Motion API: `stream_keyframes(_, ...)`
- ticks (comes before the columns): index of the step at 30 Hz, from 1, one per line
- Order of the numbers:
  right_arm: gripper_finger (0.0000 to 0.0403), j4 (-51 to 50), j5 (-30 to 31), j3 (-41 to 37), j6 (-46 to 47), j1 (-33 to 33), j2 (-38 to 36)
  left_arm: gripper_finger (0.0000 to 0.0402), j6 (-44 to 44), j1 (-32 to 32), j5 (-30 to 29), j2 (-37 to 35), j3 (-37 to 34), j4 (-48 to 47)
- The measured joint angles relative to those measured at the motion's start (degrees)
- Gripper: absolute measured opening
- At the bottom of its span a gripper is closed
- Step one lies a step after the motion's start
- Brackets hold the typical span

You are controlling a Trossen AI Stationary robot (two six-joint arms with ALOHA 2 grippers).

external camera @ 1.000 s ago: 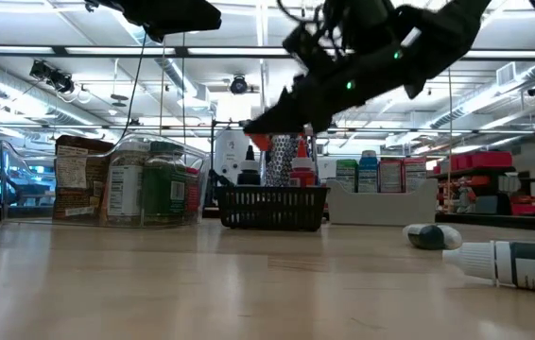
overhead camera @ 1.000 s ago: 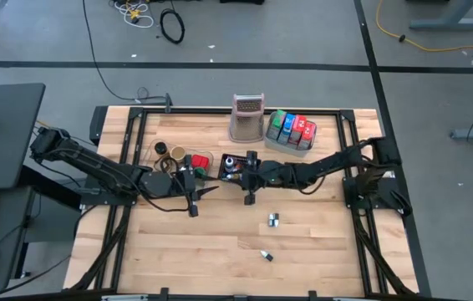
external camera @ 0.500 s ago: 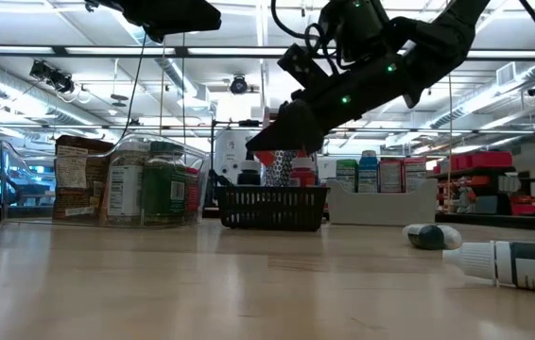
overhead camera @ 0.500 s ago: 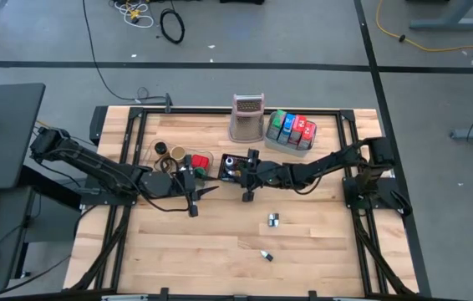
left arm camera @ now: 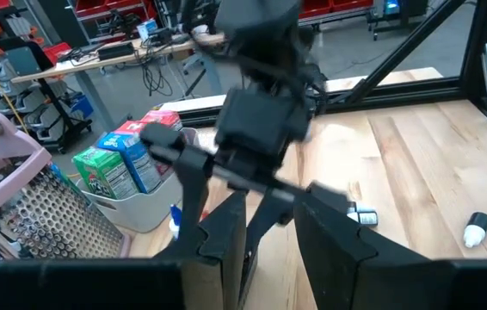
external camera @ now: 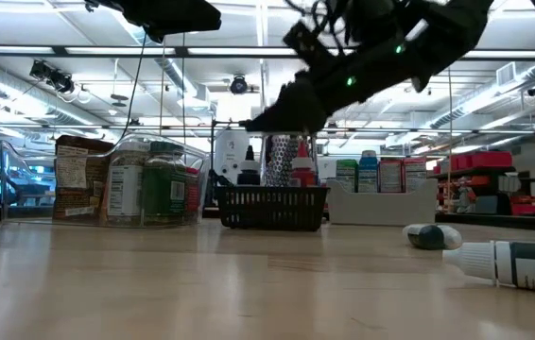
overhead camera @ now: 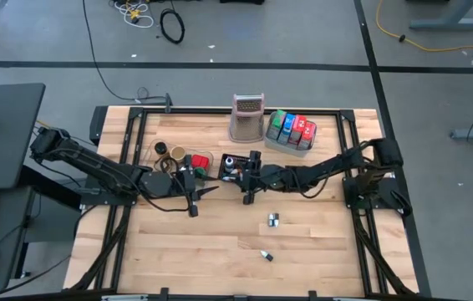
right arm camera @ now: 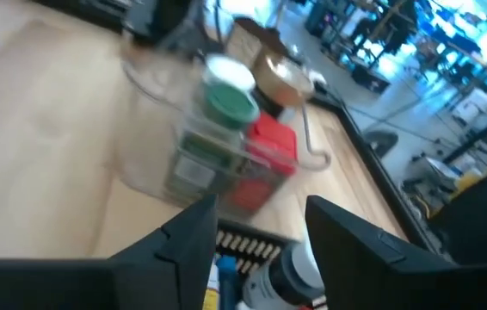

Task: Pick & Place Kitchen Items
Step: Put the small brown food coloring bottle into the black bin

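My right gripper [overhead camera: 239,172] hangs open above the black mesh basket [overhead camera: 224,159], with nothing between its fingers [right arm camera: 261,215]. Below it in the basket stand small bottles, among them a white one with a black cap [right arm camera: 288,277]. The clear tub [overhead camera: 193,161] left of the basket holds squat jars with green [right arm camera: 229,102], red [right arm camera: 268,142], white and brown lids. My left gripper [overhead camera: 205,191] waits just in front of the tub, its fingers [left arm camera: 269,215] a little apart and bare. Two small bottles [overhead camera: 273,220] [overhead camera: 265,255] lie on their sides on the bare wood.
A tall silvery grater [overhead camera: 247,118] stands at the far edge. Right of it, a grey tray [overhead camera: 280,144] holds green, blue and red packets. Two small lids or jars [overhead camera: 170,151] sit inside the tub, at its left end. The near half of the table offers free room.
My right gripper dipped toward the basket with a small red-and-white bottle at its fingertips, then rose again. The bottle no longer shows at its tips.
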Motion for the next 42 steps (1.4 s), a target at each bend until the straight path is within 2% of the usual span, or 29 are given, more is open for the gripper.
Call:
stream_keyframes(7,0.0184,-7.72,-0.28,0.01,-0.77,4.27,-7.46,0.0110,-0.02,-0.01,3.69,0.00,0.00,0.03)
stream_keyframes(13,0.0182,-26.98,-5.98,0.01,-0.55,7.32,-13.75,0.0110,-0.01,-0.01,4.69,0.00,0.00,-0.05)
stream_keyframes(21,0.0196,-42.79,-15.12,0.00,8.14,11.37,-14.88,0.0110,-0.02,-0.01,4.66,0.00,0.00,0.11)
stream_keyframes(27,0.0229,-53.71,-16.12,-0.21,11.59,13.92,-14.88,0.0110,0.00,-0.01,4.66,0.00,0.00,0.09)
stream_keyframes(32,0.0245,-53.33,-16.96,-3.91,8.79,14.59,-14.88,0.0110,0.00,-0.01,4.65,0.00,0.00,0.11)
stream_keyframes(42,0.0247,-41.93,-17.10,-12.91,1.92,13.88,-14.38,0.0110,0.00,-0.01,4.64,0.00,0.00,0.15)
